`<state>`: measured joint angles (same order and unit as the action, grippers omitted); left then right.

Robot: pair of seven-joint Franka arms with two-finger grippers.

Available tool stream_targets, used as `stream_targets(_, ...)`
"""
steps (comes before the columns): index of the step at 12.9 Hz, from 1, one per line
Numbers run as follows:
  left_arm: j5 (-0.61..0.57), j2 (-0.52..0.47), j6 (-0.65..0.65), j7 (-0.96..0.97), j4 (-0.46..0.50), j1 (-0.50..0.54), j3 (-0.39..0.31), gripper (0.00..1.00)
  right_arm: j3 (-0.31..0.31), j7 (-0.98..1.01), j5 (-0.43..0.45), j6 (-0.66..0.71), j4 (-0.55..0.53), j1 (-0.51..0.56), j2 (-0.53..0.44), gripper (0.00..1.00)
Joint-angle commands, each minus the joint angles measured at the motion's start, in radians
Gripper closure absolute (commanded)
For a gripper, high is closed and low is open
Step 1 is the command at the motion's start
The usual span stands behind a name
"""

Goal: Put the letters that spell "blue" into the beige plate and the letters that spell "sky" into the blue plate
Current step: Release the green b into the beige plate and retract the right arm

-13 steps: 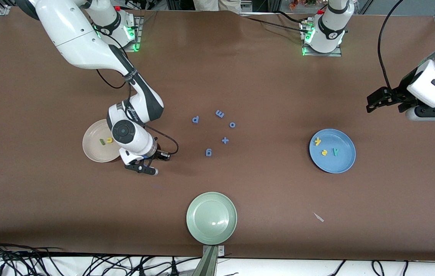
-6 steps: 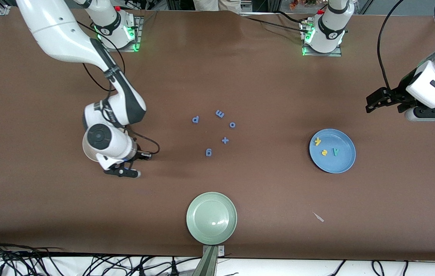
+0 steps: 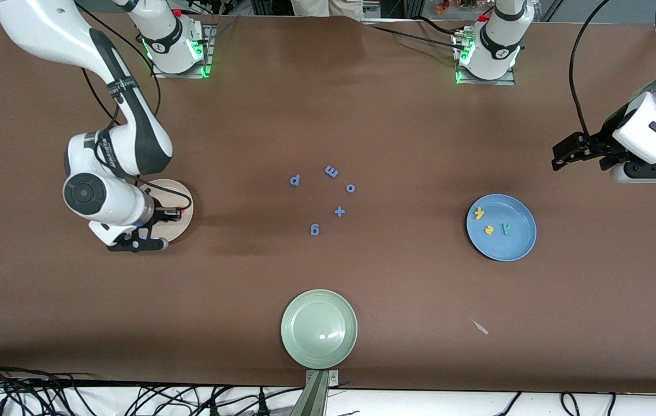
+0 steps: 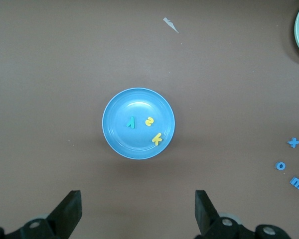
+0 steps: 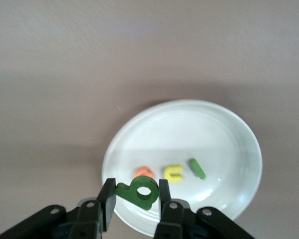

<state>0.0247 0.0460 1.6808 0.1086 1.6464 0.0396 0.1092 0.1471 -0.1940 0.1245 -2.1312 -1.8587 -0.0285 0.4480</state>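
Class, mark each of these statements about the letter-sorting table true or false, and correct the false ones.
1. The right end effector grips a green b above the beige plate. True.
2. The beige plate already holds three letters. True: an orange one, a yellow u and a dark green l.
3. The blue plate is empty. False: it holds three letters.
4. The left end effector holds a letter. False: it is open and holds nothing.
5. The pale green plate holds the blue-purple letters. False: they lie on the table.
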Motion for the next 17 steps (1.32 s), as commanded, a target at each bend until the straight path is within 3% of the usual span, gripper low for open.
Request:
stream_targets(1,0.001,0.005,-0.018,-0.023,-0.019,0.008,0.006,0.00,0.002,0.034,0.006,-0.093,-0.174,0.030,-0.101,0.31)
stream_targets(3,0.001,0.005,-0.018,-0.023,-0.019,0.008,0.004,0.00,-0.012,0.038,0.001,-0.075,-0.172,0.032,-0.121,0.00)
stream_targets(8,0.001,0.005,-0.019,-0.023,-0.019,0.008,0.004,0.00,-0.020,0.036,-0.031,-0.002,-0.093,0.036,-0.169,0.00)
stream_targets(10,0.001,0.005,-0.019,-0.023,-0.019,0.008,0.006,0.00,-0.020,0.028,-0.097,0.135,-0.003,0.036,-0.202,0.00)
stream_targets(15,0.001,0.003,-0.019,-0.023,-0.019,0.008,0.006,0.00,-0.030,0.038,-0.111,0.547,0.341,0.038,-0.213,0.00)
stream_targets(17,0.001,0.003,-0.019,-0.023,-0.019,0.008,0.006,0.00,-0.084,0.057,-0.182,0.629,0.369,0.038,-0.261,0.00)
